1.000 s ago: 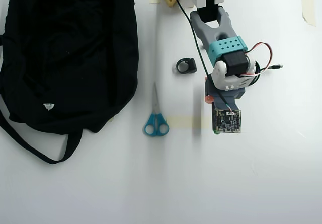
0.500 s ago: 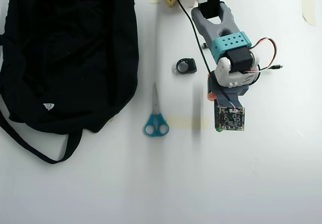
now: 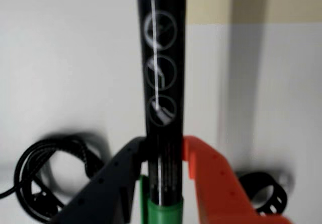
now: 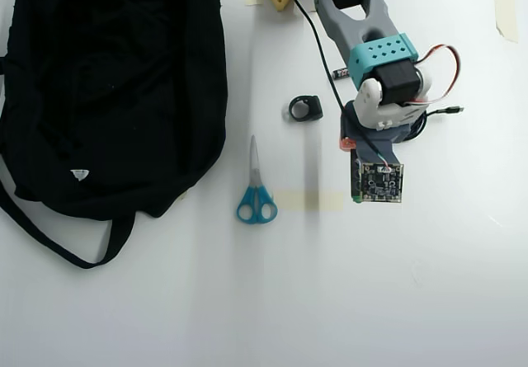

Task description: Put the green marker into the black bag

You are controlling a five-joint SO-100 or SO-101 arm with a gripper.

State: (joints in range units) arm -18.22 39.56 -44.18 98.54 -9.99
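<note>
White desk surface fills the wrist view, where the gripper [image 3: 162, 168] is closed on the green marker [image 3: 161, 103], its black and orange jaws pinching the glossy black barrel just above the green end, white printed symbols running up the barrel toward the other green end, with a coiled black cable [image 3: 45, 176] lying at lower left. Overhead, the arm [image 4: 375, 70] hides the marker beneath the wrist, well apart from the black bag [image 4: 115, 87] at left, with scissors [image 4: 256, 194] between; judged best practice is to lift clear of the scissors, carry across and release only above the bag's opening, which cannot be made out.
</note>
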